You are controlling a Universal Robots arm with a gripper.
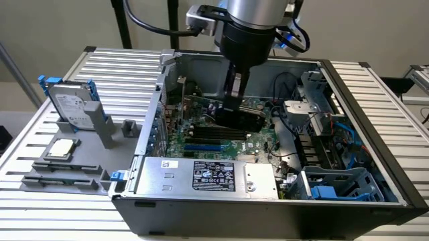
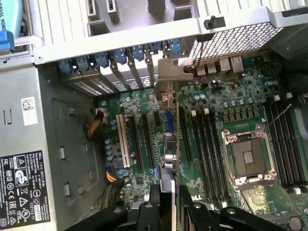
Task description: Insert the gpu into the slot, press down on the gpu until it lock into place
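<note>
The gpu (image 1: 241, 120), a black card, hangs over the green motherboard inside the open computer case, with my gripper (image 1: 232, 106) shut on its upper edge. In the wrist view the gpu (image 2: 171, 161) appears edge-on between the two black fingers (image 2: 153, 204) of the gripper (image 2: 171, 195), and its metal bracket (image 2: 173, 74) reaches the case's rear openings. The bright-blue slot (image 2: 169, 122) lies lower than the card. In the exterior view the slot (image 1: 203, 148) lies on the board between the power supply and the card. The card does not touch it.
A silver labelled power supply (image 1: 208, 175) borders the board on one side. Black memory slots (image 2: 207, 144) and the open processor socket (image 2: 248, 156) lie on the other side of the card. A blue drive cage (image 1: 335, 186) and cables fill the case's far end. A hard drive (image 1: 70, 105) stands outside.
</note>
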